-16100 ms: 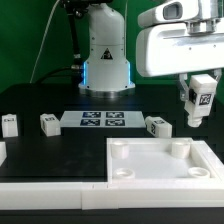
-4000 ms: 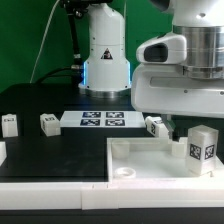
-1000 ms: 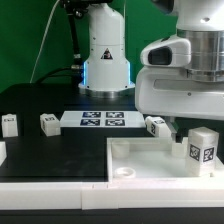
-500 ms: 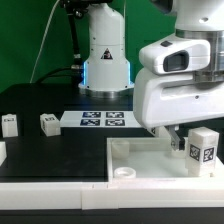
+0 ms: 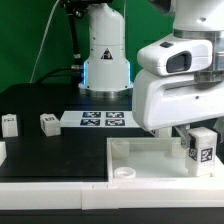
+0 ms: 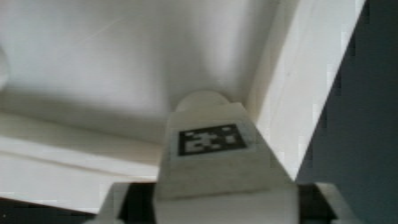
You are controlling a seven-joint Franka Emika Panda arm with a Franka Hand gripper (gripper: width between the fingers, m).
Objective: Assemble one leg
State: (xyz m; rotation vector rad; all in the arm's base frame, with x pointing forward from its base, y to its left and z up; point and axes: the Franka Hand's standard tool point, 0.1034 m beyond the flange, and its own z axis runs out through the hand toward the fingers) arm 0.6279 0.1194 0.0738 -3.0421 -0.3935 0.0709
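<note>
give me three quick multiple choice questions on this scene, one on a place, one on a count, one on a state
1. Where is the leg with the tag that stands upright?
A. on the marker board
B. at the white panel's corner on the exterior view's right
C. on the robot base

2. How many loose legs lie left of the marker board in the exterior view?
A. none
B. three
C. five

3. How does the white panel lie?
A. flat on the table
B. propped on edge
C. lifted in the air

Answers: 1 B, the leg stands there under the gripper. 2 B, three small blocks show. 3 A, it rests flat.
</note>
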